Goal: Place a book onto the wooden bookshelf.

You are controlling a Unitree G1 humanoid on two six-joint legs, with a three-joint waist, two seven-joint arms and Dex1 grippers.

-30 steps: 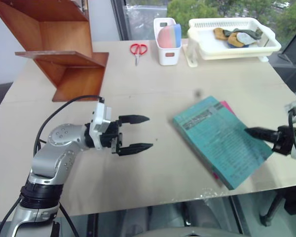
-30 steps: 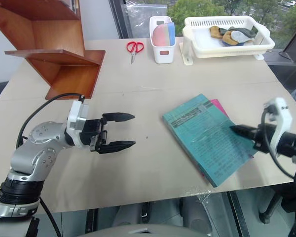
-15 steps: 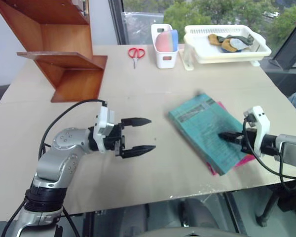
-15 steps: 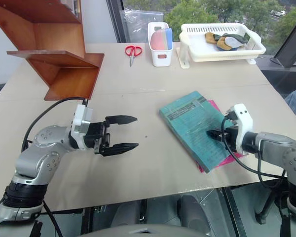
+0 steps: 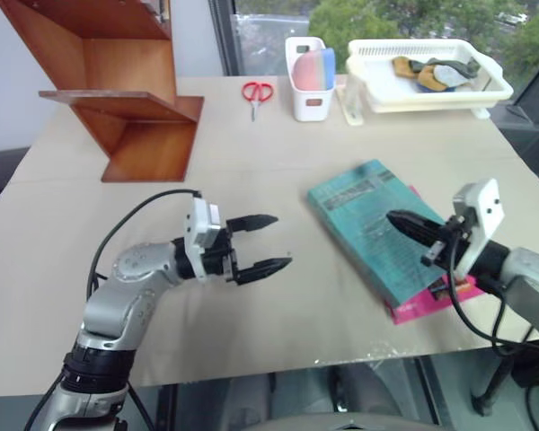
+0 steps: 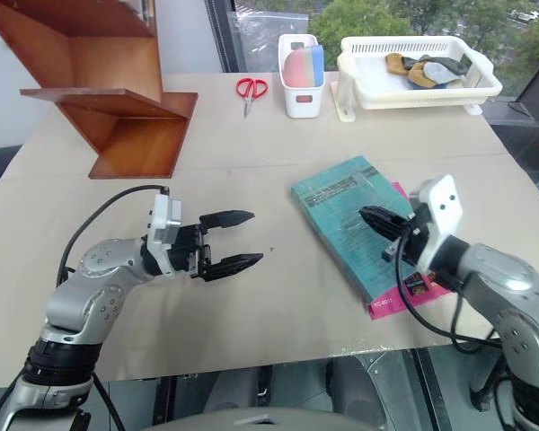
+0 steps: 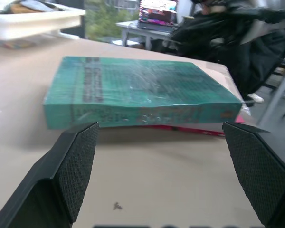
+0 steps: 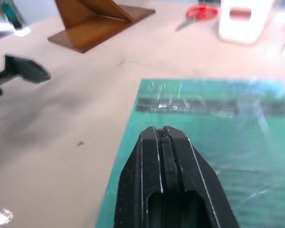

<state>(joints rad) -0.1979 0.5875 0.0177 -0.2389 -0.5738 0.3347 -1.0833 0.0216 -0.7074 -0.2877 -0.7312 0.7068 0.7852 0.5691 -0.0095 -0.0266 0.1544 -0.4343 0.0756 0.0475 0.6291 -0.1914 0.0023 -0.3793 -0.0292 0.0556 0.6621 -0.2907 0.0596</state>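
We see the book (image 5: 377,229) lying flat on the bench (image 5: 278,144) atop a magenta-pink book (image 5: 431,301). Our right gripper (image 5: 397,220) hovers over it, jaws together; our left gripper (image 5: 268,242), jaws apart, faces it. Beyond lie scissors (image 5: 256,92), a white bin (image 5: 309,85), a basket (image 5: 422,76) and the wooden bookshelf (image 5: 117,81).

- The left gripper (image 5: 268,242) hangs low over the table (image 5: 251,162), pointing level toward the robot's right, jaws spread wide with nothing between them.
- The right gripper (image 6: 370,218) points forward and to the left, tilted slightly down, its jaws pressed together.
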